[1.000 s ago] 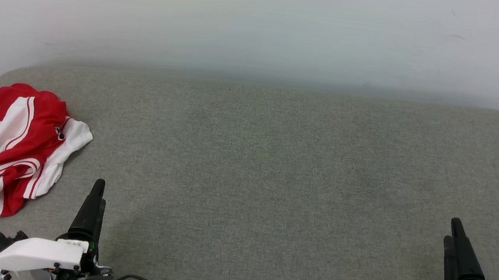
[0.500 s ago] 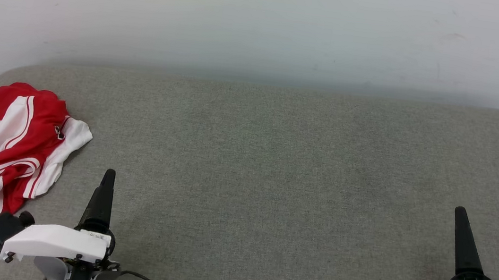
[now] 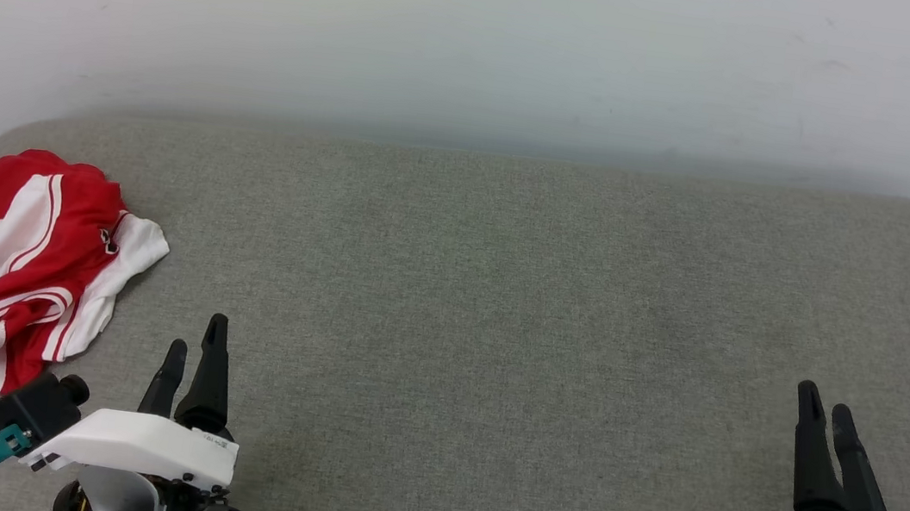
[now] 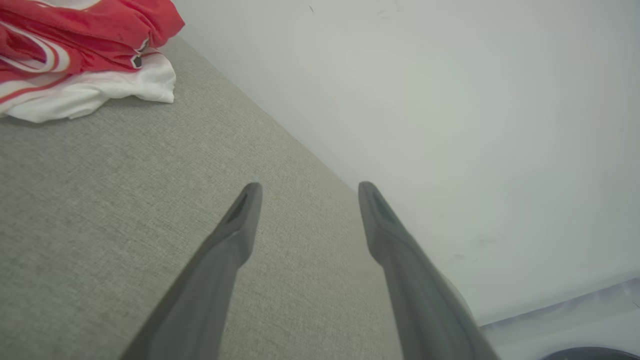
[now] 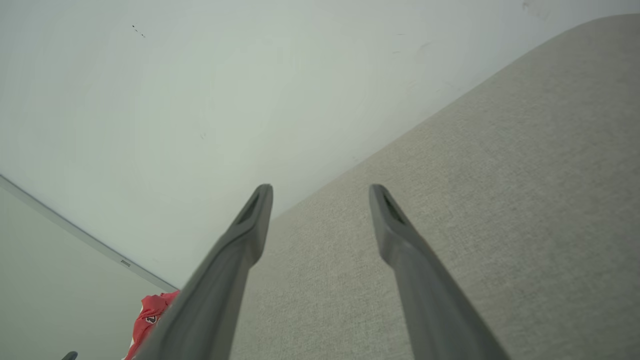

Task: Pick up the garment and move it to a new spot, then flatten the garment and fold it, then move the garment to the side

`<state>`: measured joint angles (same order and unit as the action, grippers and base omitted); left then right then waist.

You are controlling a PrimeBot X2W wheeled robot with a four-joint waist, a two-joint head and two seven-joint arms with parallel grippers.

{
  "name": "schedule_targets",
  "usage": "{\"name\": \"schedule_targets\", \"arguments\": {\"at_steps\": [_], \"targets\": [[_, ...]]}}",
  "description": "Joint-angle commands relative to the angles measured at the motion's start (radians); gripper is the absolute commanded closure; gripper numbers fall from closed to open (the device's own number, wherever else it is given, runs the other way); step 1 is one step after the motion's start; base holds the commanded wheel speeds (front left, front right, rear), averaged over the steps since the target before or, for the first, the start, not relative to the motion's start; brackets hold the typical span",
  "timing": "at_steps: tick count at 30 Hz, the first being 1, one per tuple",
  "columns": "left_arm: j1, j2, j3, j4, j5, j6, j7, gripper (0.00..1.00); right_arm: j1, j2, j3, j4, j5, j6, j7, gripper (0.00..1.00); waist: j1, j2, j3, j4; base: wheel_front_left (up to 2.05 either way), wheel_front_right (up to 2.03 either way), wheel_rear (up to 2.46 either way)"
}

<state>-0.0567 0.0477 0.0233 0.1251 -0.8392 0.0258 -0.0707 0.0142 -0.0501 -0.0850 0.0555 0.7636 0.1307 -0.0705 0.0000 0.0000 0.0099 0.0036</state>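
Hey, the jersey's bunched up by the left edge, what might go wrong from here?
The red jersey lies crumpled near the left edge of the grey fabric surface; a nudge from the left gripper might push it off. Its open jaws may also pinch several layers, so it lifts bunched. The right gripper sits far across, poorly placed to help.

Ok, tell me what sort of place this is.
Likely an indoor lab or test station: a grey fabric-covered surface against a bare white wall, with a crumpled garment lying on its left end.
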Motion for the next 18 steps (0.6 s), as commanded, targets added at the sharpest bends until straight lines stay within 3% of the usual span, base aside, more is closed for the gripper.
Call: {"name": "schedule_targets", "arguments": {"at_steps": [1, 18], "targets": [[-0.004, 0.002, -0.007, -0.017, 0.039, 0.005, -0.01, 0.0, -0.003, -0.001, 0.004, -0.022, -0.039, 0.0, -0.011, 0.0, 0.0, 0.0, 0.001, 0.0, 0.0, 0.0, 0.0], [0.006, 0.014, -0.057, -0.03, 0.268, 0.046, -0.059, 0.0, 0.03, -0.001, 0.003, -0.026, -0.248, 0.0, -0.059, 0.0, 0.0, 0.0, 0.004, 0.005, 0.0, 0.0, 0.0]]}}
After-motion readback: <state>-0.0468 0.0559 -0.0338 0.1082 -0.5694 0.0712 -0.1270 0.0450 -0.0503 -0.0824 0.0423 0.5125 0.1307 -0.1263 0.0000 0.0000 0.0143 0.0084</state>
